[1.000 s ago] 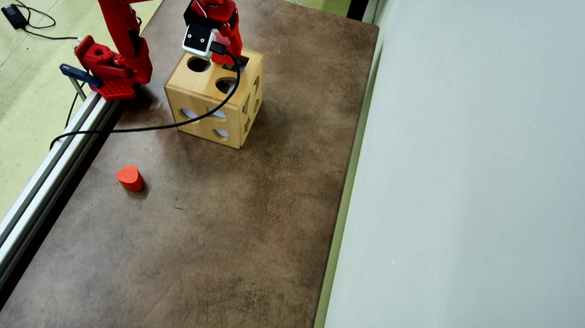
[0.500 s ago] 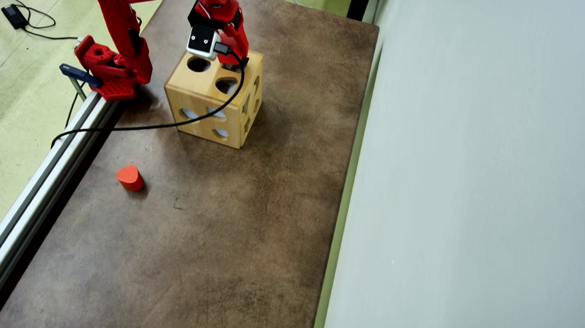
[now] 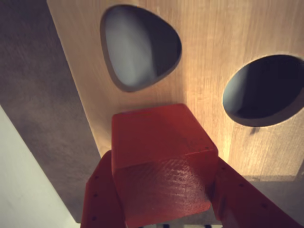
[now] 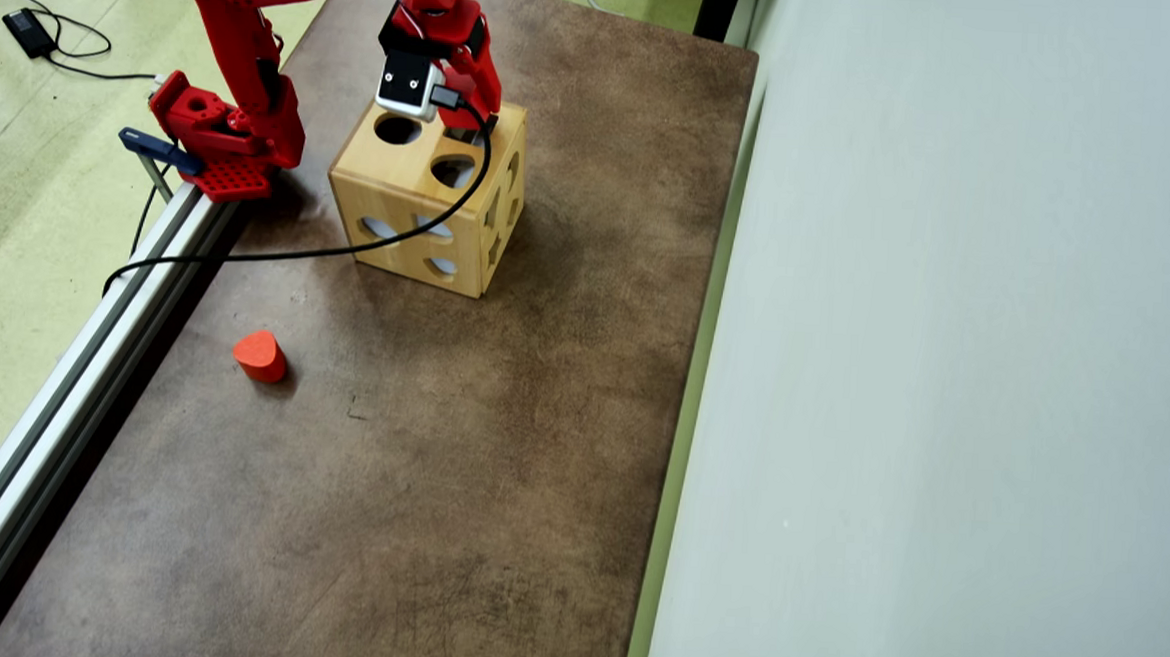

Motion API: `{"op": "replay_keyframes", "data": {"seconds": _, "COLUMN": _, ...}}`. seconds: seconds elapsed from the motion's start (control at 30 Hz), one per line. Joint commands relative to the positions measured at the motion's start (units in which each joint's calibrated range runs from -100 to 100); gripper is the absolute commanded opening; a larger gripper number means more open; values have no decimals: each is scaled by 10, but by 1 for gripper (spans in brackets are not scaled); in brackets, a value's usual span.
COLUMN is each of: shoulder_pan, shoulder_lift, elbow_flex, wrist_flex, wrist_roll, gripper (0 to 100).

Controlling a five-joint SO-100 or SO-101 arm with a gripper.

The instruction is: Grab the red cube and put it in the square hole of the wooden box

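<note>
In the wrist view the gripper (image 3: 164,190) has its two red fingers (image 3: 99,199) closed against opposite sides of the red cube (image 3: 159,152), which fills the lower middle of the picture and hides the fingertips themselves. The cube's ribbed near face is turned toward the camera and its smooth upper face lies over the top panel of the wooden box (image 3: 209,71); whether it touches the wood cannot be told. Beyond the cube two cutouts show in that panel — a teardrop-shaped cutout (image 3: 137,47) to the upper left and a round cutout (image 3: 263,90) to the right. The square hole is not visible in this view.

In the overhead view the gripper (image 4: 471,122) hangs over the far right corner of the box's top face (image 4: 408,174), with the white wrist camera (image 4: 407,87) just above the round cutout (image 4: 397,128). A sliver of dark opening (image 4: 483,126) shows beside the fingers at that corner; its shape is mostly hidden by the arm, and the cube itself cannot be made out here. A black cable (image 4: 349,248) runs from the camera down across the box's front face and off to the left. The red arm (image 4: 249,51) rises from its base (image 4: 209,144) clamped at the table's left edge beside an aluminium rail (image 4: 50,411). An orange-red teardrop block (image 4: 260,356) lies on the brown table (image 4: 500,414), well apart from the box.
</note>
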Motion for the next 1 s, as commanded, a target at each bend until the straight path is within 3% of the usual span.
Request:
{"op": "replay_keyframes", "data": {"seconds": 0.0, "shoulder_pan": 2, "shoulder_lift": -23, "elbow_flex": -4, "wrist_flex": -6, "wrist_roll": 4, "gripper": 2}}
{"op": "replay_keyframes", "data": {"seconds": 0.97, "shoulder_pan": -8, "shoulder_lift": 5, "elbow_flex": -5, "wrist_flex": -6, "wrist_roll": 23, "gripper": 2}}
